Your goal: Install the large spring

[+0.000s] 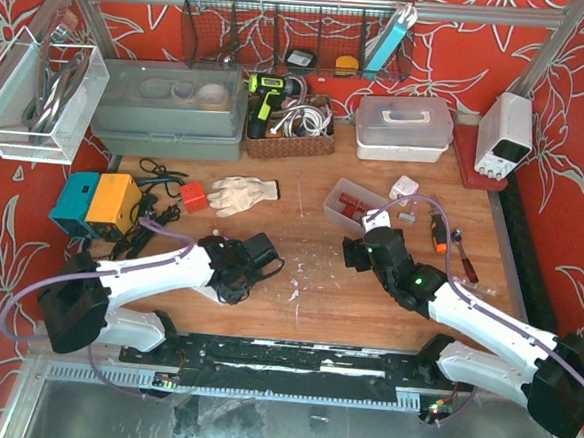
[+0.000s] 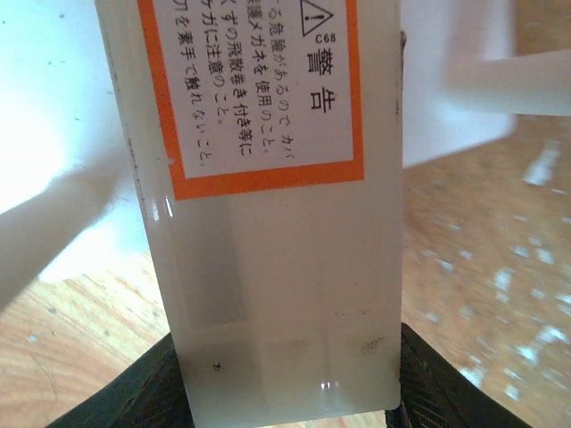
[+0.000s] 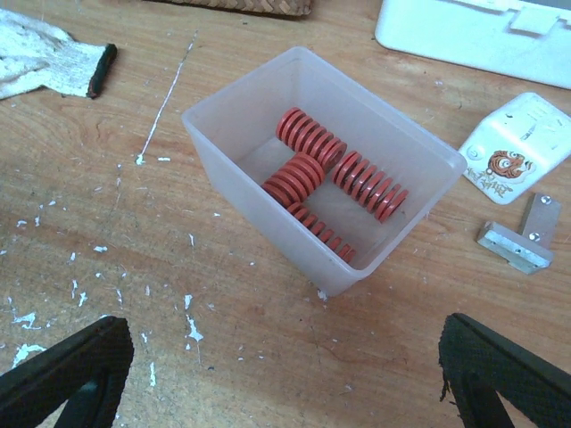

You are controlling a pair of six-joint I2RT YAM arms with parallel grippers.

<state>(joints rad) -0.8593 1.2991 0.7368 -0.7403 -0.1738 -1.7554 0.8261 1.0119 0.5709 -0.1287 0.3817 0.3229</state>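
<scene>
Right wrist view looks down into a translucent rectangular plastic bin (image 3: 234,192) that stands on the wooden surface (image 3: 107,205). The bin holds several red coil springs (image 3: 370,185), lying loose and partly overlapping. The task's large spring is presumably among them, though I cannot tell which one is larger.

The right tool (image 3: 285,374) hovers just short of the bin with its black fingers (image 3: 67,370) spread wide, a stance that suits reaching over the rim to take one spring. The bin keeps the springs from rolling away, but its walls and the crowding leave little room for the fingers. The pick therefore probably calls for a steep approach onto the most exposed coil.

Left wrist view is filled by a translucent white plastic block (image 2: 285,294) bearing an orange-bordered warning label. The left tool (image 2: 290,392) pinches it by its two sides above the surface, moving it quickly. In the top view the two tools sit well apart.
</scene>
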